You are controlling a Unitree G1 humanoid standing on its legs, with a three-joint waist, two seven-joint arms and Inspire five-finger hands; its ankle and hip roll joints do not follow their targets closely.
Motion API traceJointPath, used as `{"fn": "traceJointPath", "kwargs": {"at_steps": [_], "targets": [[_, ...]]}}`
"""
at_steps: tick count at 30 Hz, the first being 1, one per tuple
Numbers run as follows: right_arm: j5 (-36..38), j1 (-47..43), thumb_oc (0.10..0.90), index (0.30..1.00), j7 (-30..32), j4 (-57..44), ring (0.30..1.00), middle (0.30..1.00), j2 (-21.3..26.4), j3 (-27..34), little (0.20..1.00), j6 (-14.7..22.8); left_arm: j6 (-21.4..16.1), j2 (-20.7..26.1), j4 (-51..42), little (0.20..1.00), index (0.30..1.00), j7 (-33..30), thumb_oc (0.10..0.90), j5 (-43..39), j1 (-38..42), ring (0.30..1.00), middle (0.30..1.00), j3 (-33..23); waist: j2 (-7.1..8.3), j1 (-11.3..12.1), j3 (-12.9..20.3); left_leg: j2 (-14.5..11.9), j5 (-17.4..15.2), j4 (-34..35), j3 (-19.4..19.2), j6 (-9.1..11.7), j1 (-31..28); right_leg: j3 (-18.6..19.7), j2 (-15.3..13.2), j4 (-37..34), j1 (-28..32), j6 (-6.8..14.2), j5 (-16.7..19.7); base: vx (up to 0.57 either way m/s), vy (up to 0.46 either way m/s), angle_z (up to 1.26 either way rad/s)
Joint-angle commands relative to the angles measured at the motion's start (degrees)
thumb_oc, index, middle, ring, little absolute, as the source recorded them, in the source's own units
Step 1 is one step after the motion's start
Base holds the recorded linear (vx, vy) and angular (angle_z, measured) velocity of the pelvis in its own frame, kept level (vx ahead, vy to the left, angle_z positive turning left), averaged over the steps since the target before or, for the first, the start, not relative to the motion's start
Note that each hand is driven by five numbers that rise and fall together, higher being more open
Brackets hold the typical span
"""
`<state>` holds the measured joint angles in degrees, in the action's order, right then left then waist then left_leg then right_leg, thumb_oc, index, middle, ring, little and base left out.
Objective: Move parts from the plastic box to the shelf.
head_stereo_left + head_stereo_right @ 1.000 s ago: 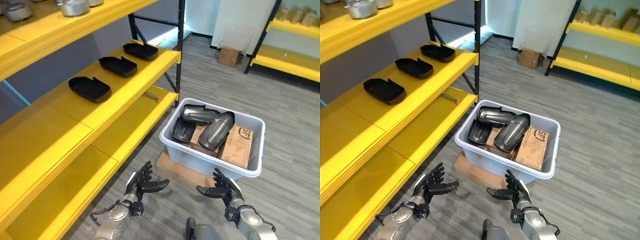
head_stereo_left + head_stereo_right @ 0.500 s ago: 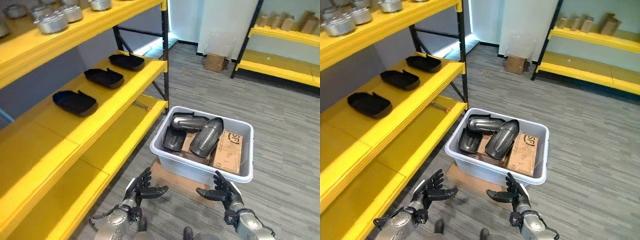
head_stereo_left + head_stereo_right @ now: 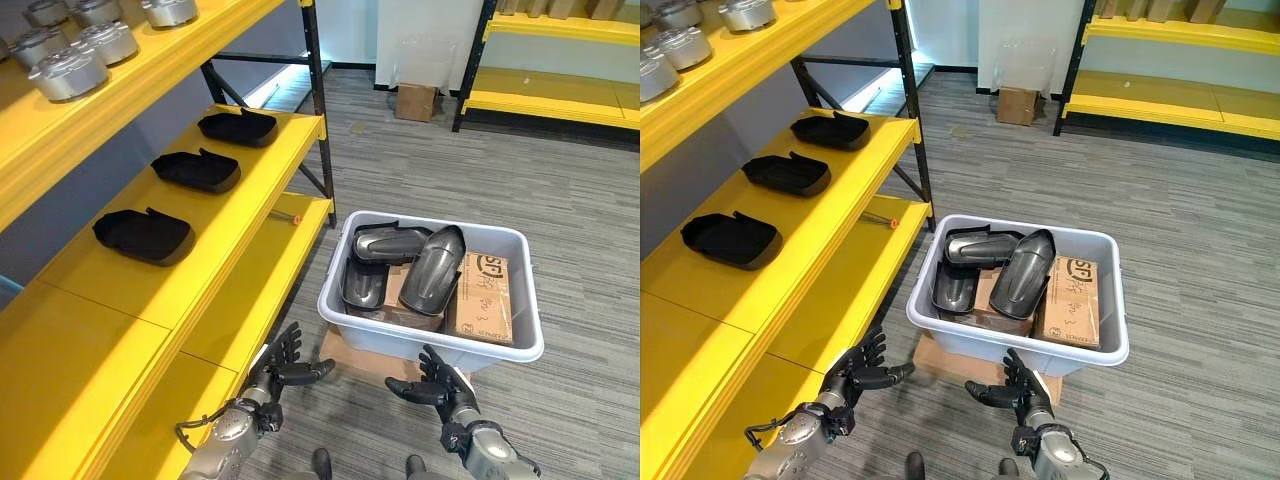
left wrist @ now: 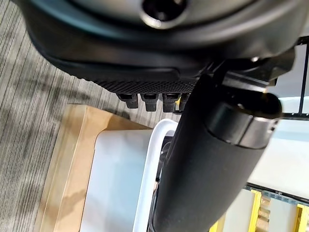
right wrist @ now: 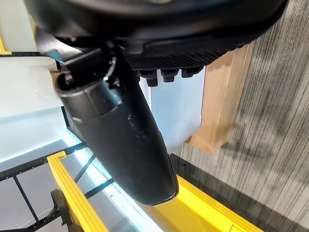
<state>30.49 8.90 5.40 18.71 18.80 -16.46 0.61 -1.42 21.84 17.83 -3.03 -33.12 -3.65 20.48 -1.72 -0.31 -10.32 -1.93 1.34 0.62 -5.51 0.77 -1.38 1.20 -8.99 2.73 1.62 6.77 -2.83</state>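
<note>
Shelving in yellow (image 3: 200, 270) runs along my left, three black moulded trays (image 3: 143, 234) on its middle tier with open room nearer me. Low in front, my left robot hand (image 3: 283, 368) hangs over the grey floor, fingers spread and relaxed, holding nothing; my right robot hand (image 3: 437, 385) mirrors it, equally empty. Between and just beyond them sits the white plastic box (image 3: 432, 345) on a cardboard box (image 3: 352, 352), dark curved shell parts (image 3: 430, 268) and a brown carton (image 3: 480, 297) inside. I judge this the reach-in step: next, clear the box's near rim and close on one part.
</note>
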Motion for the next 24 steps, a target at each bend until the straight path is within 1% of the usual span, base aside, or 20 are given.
{"fn": "traceJointPath", "kwargs": {"at_steps": [1, 9, 16, 18, 20, 21, 24], "targets": [[-0.1, -0.9, 0.9, 1.0, -1.7, -6.2, 1.0, 1.0, 1.3, 0.5, 1.0, 3.4, -5.0, 1.4, -5.2, 1.0, 1.0, 1.2, 0.9, 0.2, 1.6, 1.0, 1.0, -2.1, 2.32, -0.2, 3.1, -4.0, -6.1, -9.6, 1.1, 0.7, 3.4, -2.8, -4.7, 2.6, -0.2, 2.8, 1.4, 0.06, 0.018, -0.04], [-0.6, -2.0, 0.9, 1.0, -1.3, -6.9, 1.0, 1.0, 1.9, 0.7, 1.0, 4.1, -4.9, 1.4, -5.1, 1.0, 1.0, 1.0, 0.9, 0.2, 1.1, 1.0, 1.0, -2.6, 3.53, -0.7, 3.8, -4.5, -5.9, -8.1, 1.5, 1.0, 2.3, -3.3, -4.1, 2.2, 0.3, 2.6, 1.6, 0.05, -0.004, 0.0], [-0.9, -2.8, 0.9, 1.0, -1.0, -6.4, 1.0, 1.0, 2.0, 0.4, 1.0, 4.2, -4.8, 1.2, -4.8, 1.0, 1.0, 1.2, 0.9, 0.5, 1.0, 1.0, 1.0, -2.5, 3.73, -0.6, 4.2, -4.5, -6.0, -7.9, 1.5, 1.2, 2.2, -3.3, -4.5, 0.3, 0.7, 2.8, 2.5, 0.02, 0.006, -0.01], [-1.2, -3.6, 0.9, 1.0, -0.8, -6.1, 1.0, 1.0, 2.0, 0.3, 1.0, 4.4, -5.0, 1.4, -4.7, 1.0, 1.0, 1.3, 0.9, 0.8, 1.5, 1.0, 1.0, -2.4, 3.93, -0.5, 4.1, -4.0, -6.7, -9.3, 1.5, 0.9, 3.1, -3.2, -5.3, -0.4, 0.7, 3.2, 3.8, 0.0, 0.075, -0.02], [-1.2, -3.6, 0.9, 1.0, -0.8, -6.0, 1.0, 1.0, 2.0, 0.3, 1.0, 4.4, -5.1, 1.4, -4.8, 1.0, 1.0, 1.3, 0.9, 0.9, 1.5, 1.0, 1.0, -2.4, 3.96, -0.5, 4.2, -3.7, -7.2, -9.7, 1.5, 0.7, 3.4, -3.1, -5.7, -0.4, 0.5, 3.5, 4.2, 0.0, 0.086, 0.0], [-1.1, -3.7, 0.9, 1.0, -0.8, -6.0, 1.0, 1.0, 1.8, 0.4, 1.0, 4.4, -5.1, 1.5, -4.9, 1.0, 1.0, 1.1, 0.9, 1.0, 1.6, 1.0, 1.0, -2.3, 3.99, -0.5, 4.1, -2.8, -8.0, -10.5, 1.4, 0.0, 3.9, -2.8, -6.6, -0.1, 0.2, 4.0, 5.3, 0.0, 0.128, 0.0], [-0.8, -3.7, 0.9, 1.0, -1.0, -6.2, 1.0, 1.0, 1.5, 0.3, 1.0, 4.3, -5.1, 1.8, -4.9, 1.0, 1.0, 1.1, 0.9, 1.2, 1.8, 1.0, 1.0, -2.1, 3.87, -0.9, 3.7, -1.3, -9.2, -11.5, 1.5, -1.2, 4.5, -1.6, -7.7, 2.4, -1.4, 4.7, 6.9, -0.02, 0.167, -0.02]]}}
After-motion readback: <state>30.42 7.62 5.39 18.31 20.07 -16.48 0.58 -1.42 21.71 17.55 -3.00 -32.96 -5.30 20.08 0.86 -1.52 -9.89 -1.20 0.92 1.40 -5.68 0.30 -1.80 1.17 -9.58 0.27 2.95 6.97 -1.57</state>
